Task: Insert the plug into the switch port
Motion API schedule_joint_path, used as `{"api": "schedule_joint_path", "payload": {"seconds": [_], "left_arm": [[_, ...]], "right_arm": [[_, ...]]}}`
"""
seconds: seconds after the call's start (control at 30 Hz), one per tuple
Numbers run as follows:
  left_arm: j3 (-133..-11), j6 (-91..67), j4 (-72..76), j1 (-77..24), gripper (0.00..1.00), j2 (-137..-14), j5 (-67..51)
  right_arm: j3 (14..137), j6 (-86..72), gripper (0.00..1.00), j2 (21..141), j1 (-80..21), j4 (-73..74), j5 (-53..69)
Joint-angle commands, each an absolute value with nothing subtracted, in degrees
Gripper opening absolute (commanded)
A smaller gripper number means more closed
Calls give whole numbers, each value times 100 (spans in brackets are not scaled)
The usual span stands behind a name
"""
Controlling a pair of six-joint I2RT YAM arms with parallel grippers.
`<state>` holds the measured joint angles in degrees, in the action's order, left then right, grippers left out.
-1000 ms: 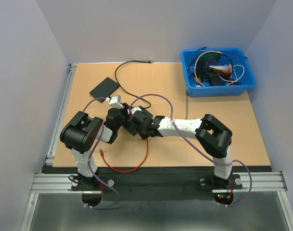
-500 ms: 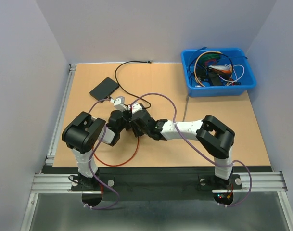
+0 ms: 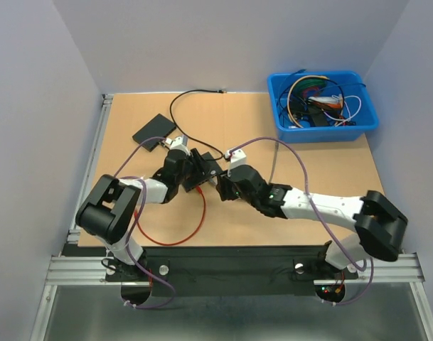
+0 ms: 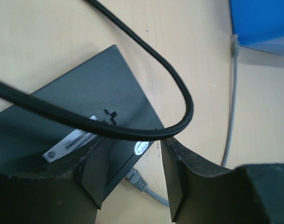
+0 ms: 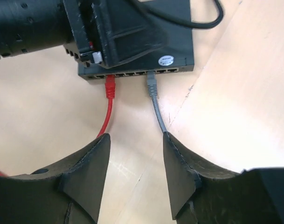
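Note:
The black switch (image 5: 179, 42) lies on the table, its port row facing my right gripper. A red plug (image 5: 110, 87) and a grey plug (image 5: 152, 86) both sit in ports. My right gripper (image 5: 136, 140) is open and empty, drawn back from the ports, with the grey cable (image 5: 158, 116) running under its right finger. My left gripper (image 4: 130, 150) is open and straddles the switch's (image 4: 62, 116) corner from above, with the grey plug (image 4: 138, 181) below it. In the top view the left gripper (image 3: 195, 170) is on the switch and the right gripper (image 3: 224, 186) is just beside it.
A black cable (image 4: 146, 51) loops over the switch. The red cable (image 3: 196, 229) loops toward the near table edge. A flat black box (image 3: 153, 129) lies at the back left. A blue bin (image 3: 321, 106) of cables stands at the back right.
My right arm has let go and risen, still close beside the switch. The left arm has stayed at the switch. The red cable's loop has shifted to the left.

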<state>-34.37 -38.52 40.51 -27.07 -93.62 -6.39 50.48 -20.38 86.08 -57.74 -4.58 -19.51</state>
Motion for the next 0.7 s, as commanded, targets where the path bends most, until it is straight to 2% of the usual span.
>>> {"api": "schedule_joint_path", "payload": {"seconds": [0.0,0.17,0.23,0.37,0.47,0.67], "left_arm": [[-3647,-3533,2508,-2619,58,-8501,-309],[-3244,-3437,1864,-2619,58,-6938,-45],[-2990,-3410,1461,-2637,59,-5954,261],[-2795,-3261,582,-2645,63,-4084,553],[-2672,-3392,79,-2926,69,-3098,1046],[-3110,-3674,-553,-3120,70,-2488,1178]], "right_arm": [[4800,-2171,55,7554,-5783,-177,-2250],[4369,-2338,59,6436,-5783,316,-2250],[4255,-2426,61,5971,-5783,509,-2285],[4017,-2592,76,5476,-5783,808,-2478],[3885,-2716,78,5213,-5783,1054,-2549],[3902,-2716,81,4887,-5783,1405,-2593]]}}
